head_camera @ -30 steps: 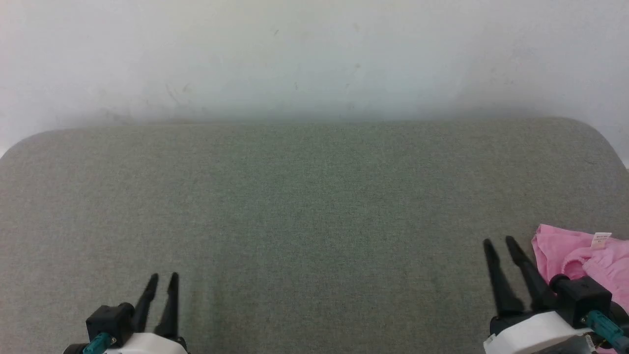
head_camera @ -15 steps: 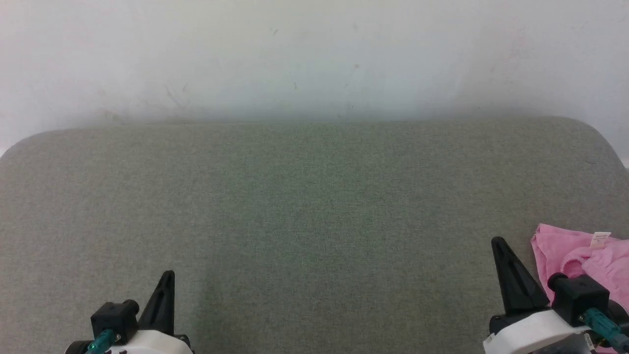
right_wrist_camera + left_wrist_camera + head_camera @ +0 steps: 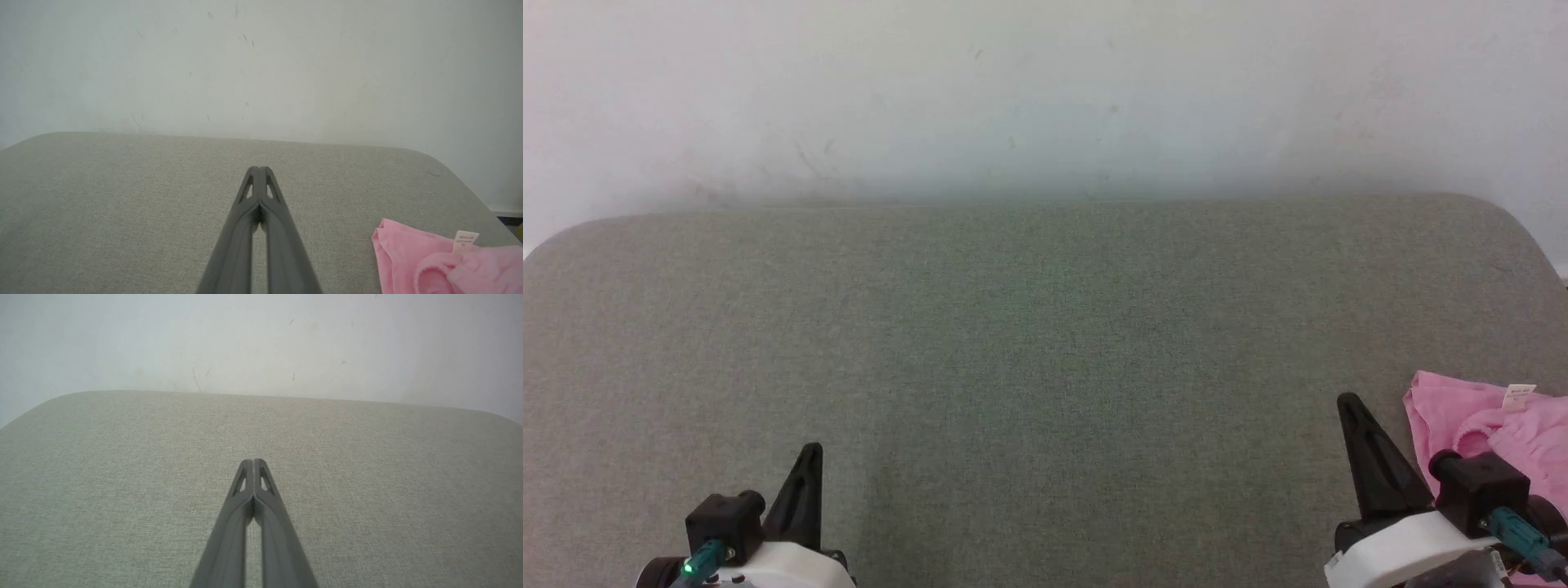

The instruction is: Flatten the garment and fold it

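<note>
A second ago both pairs of fingers stand spread. Now the left fingers (image 3: 809,467) are pressed together with nothing between them, held well above the table (image 3: 1045,327) near its front left corner. The left wrist view confirms it: the two left fingers (image 3: 241,506) meet at the tips above bare grey-green fabric. The right fingers (image 3: 1357,429) have clenched in the same way and are also empty, and in the right wrist view they (image 3: 245,216) form one closed point aimed towards the pale wall (image 3: 1045,98). The garment (image 3: 1462,412) has not moved. It lies bunched at the front right corner of the table, running off that side of the head view, its small white label (image 3: 1521,397) sticking up on the far side and a rolled, gathered edge showing nearer the front. The right wrist view shows the pink garment (image 3: 408,257) and its label (image 3: 466,241) off to the side of the right fingers, near but not touching, with a strip of table between. The closing has caught no cloth, so it looks like a settling or test of the fingers rather than a grasp. The flattening seems not yet begun: the garment is crumpled, and the right fingers would likely need to release and shift towards that corner to take an edge.
</note>
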### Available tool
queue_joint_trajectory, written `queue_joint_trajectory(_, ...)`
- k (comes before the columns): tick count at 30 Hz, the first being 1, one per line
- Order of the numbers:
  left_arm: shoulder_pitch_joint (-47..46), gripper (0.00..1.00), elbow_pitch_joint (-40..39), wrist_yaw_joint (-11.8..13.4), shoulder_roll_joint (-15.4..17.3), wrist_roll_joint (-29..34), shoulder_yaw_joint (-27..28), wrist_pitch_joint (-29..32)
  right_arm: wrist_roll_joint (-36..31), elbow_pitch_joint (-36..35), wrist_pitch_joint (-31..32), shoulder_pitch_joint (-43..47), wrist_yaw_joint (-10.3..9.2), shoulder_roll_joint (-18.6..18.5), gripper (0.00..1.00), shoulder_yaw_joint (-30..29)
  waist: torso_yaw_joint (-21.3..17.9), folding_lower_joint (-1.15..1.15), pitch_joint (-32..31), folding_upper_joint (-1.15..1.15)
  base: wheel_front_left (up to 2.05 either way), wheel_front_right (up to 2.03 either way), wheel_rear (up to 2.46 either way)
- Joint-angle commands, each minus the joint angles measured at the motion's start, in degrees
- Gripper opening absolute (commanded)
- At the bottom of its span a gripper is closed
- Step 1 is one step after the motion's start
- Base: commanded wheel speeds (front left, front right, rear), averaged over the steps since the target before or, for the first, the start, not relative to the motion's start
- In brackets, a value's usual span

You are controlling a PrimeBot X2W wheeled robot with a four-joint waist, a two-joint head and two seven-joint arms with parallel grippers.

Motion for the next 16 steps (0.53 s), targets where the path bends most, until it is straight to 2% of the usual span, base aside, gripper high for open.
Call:
queue_joint_trajectory(1, -0.68, 0.00, -0.61, 0.48, -0.43, 0.67, 0.26, 0.31, -0.61, 0.22, 0.24, -1.03, -0.01, 0.07, 0.00, -0.04, -0.01, 0.00, 0.00, 0.00, 0.00, 0.00, 0.00)
queue_joint_trajectory(16, -1.07, 0.00, -2.37, 0.78, -1.57, 2.74, 0.60, 1.90, -1.45, 0.66, 0.91, -1.97, -0.01, 0.10, 0.00, -0.06, -0.16, -0.01, 0.02, 0.00, 0.00, 0.00, 0.00)
